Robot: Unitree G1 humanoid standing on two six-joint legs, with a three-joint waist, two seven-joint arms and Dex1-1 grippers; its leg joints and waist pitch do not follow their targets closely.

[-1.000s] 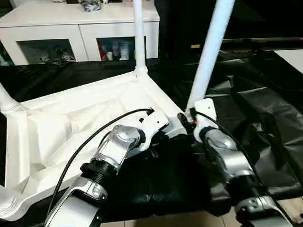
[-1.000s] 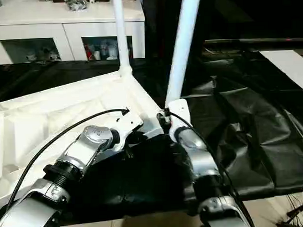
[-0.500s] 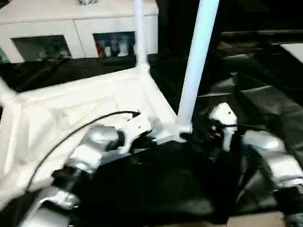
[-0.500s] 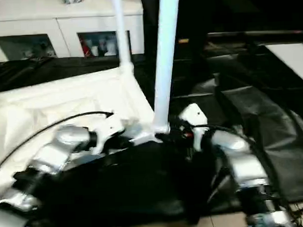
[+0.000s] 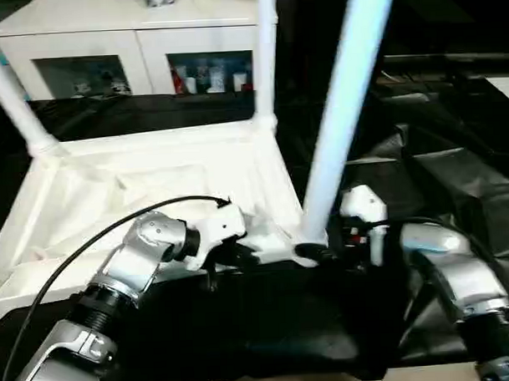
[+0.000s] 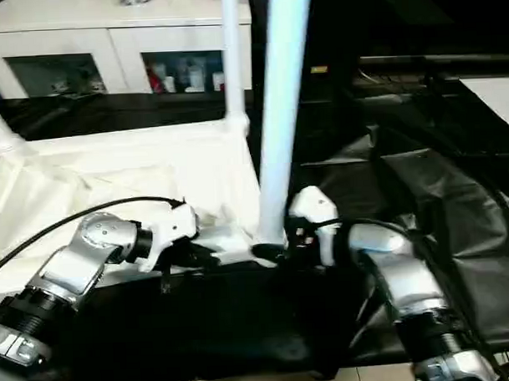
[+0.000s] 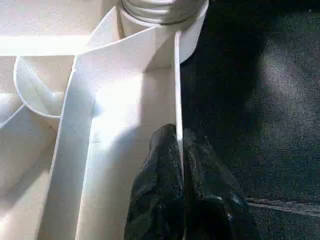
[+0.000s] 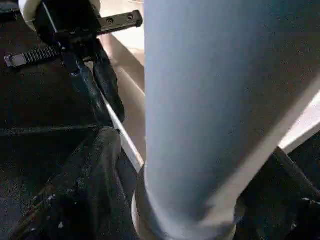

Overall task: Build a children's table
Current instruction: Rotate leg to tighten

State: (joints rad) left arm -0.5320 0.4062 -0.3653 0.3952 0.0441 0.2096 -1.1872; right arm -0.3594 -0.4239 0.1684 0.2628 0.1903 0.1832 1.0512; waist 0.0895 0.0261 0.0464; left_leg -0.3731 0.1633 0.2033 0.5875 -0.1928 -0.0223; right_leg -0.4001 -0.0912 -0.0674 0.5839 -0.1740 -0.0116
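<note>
right gripper [image 5: 324, 253] swung beside leg [image 5: 340, 129]; left gripper [image 7: 180, 150] pinches rim [image 7: 177, 90] (wrist view)

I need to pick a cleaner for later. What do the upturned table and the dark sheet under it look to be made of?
The table looks like moulded white plastic with a smooth, slightly glossy finish: thin ribs and a one-piece round corner socket, as the left wrist view shows. The sheet looks like thin black plastic film, since it lies in shiny, crinkled folds, though coated cloth can't be ruled out.

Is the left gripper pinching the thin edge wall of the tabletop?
Yes, the left gripper is shut on the tabletop thin edge wall.
</note>
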